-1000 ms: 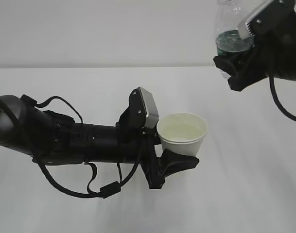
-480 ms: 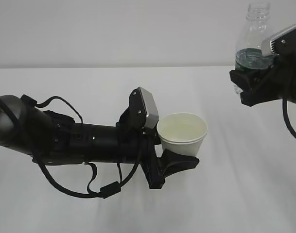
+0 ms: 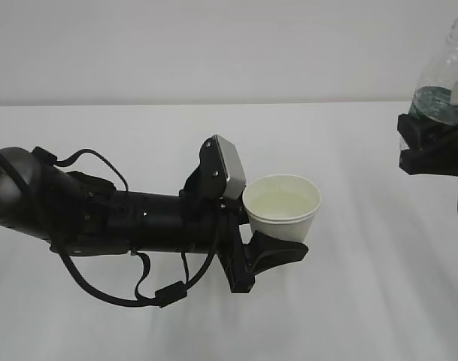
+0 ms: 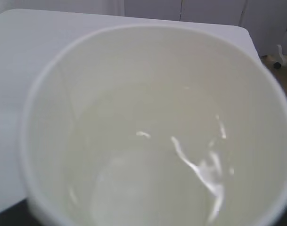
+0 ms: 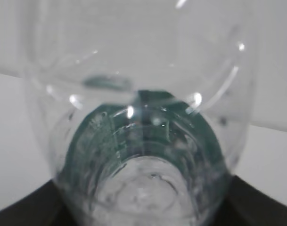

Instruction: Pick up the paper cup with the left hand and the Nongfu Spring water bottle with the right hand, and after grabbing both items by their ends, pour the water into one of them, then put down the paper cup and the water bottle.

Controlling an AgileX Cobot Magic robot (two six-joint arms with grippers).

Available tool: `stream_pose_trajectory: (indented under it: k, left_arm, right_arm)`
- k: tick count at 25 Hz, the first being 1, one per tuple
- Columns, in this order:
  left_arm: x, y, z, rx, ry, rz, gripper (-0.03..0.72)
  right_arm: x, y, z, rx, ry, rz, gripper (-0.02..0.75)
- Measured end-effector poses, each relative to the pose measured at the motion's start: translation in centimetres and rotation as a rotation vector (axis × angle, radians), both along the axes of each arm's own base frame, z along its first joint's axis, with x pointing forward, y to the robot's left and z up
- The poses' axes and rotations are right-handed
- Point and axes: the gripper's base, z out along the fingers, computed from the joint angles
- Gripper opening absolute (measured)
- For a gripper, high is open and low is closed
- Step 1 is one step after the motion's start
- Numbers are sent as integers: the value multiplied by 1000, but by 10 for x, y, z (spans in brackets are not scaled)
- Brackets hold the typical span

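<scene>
**Asker:** So, what did the scene hold?

**Describer:** A white table [image 3: 138,331] ran back to a pale wall. The left hand [image 3: 277,237], a black arm with a grey-topped gripper, reached in from the left side, its jaws clamped around the lower part of the paper cup [image 3: 282,207]. The cup stood upright, lifted clear of the table, near the middle of the exterior view.

**Asker:** Was anything inside it?

**Describer:** Yes. The left wrist view looked straight down into the cream interior, where the water [image 4: 181,165] lay clear, with bright glints on its surface.

**Asker:** And the bottle?

**Describer:** The Nongfu Spring water bottle [image 3: 444,79] sat at the far right edge of the exterior view, upright, partly cut off by the frame, well apart from the cup and higher. The right hand [image 3: 432,139] was clamped on its lower half, at the dark green label.

**Asker:** Could any writing be read?

**Describer:** No. The label appeared only as a dark green band, with lettering too blurred to read. The right wrist view showed the same green through the clear ribbed plastic, close up.
</scene>
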Motion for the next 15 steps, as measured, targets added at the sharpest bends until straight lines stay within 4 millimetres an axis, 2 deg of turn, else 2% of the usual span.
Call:
stream_pose_trajectory:
  k: [6,15]
  left_arm:
    - [1,0,0,-6,4,13,450]
    - [13,2,6,-78,42,163,450]
  right_arm:
    - [-6,-5,-5,8,-3,-53,438]
    - [-7,-6,-5,14,-6,-65,428]
